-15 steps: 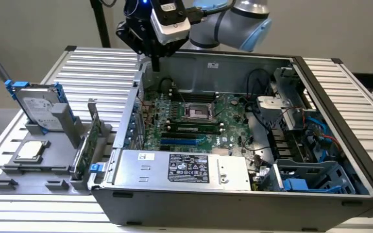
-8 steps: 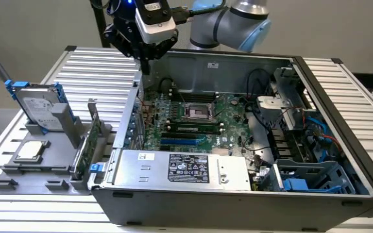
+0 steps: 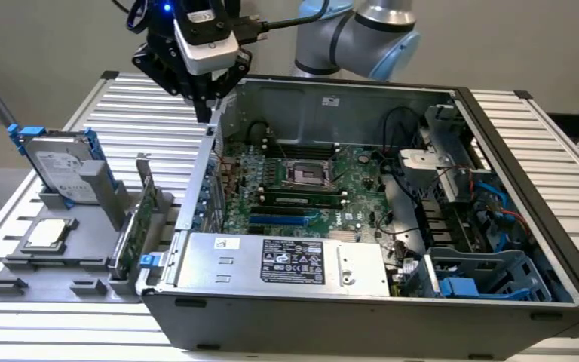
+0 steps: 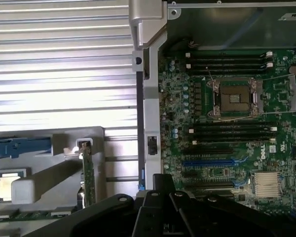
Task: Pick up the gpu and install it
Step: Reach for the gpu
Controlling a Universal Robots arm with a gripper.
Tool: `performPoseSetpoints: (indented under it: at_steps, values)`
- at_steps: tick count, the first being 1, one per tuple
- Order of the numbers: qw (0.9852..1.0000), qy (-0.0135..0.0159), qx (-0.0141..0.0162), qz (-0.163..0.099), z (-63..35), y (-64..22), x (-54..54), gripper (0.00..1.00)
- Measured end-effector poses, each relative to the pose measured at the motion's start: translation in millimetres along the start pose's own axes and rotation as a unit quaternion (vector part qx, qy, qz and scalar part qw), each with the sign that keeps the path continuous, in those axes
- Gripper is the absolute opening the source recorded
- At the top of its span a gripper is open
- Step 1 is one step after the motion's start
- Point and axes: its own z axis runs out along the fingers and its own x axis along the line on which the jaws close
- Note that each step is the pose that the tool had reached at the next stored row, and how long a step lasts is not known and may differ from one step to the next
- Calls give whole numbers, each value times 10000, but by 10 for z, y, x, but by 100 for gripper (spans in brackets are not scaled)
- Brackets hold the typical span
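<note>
gpu (image 3: 136, 225): 1 | hard drive (image 3: 61, 167): 1 | processor chip (image 3: 48, 234): 1 | computer case (image 3: 370, 332): 1 | parts tray (image 3: 58, 275): 1

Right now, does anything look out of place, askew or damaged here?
Nothing stands out. The gpu stands on edge in its slot of the grey holder, the hard drive propped and the processor chip flat beside it. The open computer case looks undamaged. The gripper hangs shut and empty above the case's wall nearest the holder.

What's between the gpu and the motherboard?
The case's metal wall, in the wrist view: gpu on one side, motherboard on the other.
</note>
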Motion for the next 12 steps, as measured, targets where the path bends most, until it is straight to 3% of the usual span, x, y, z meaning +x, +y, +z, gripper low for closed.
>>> performPoseSetpoints:
  at_steps: [12]
  values:
    - [10000, 1, 3, -4, 62, -184, 381, 11]
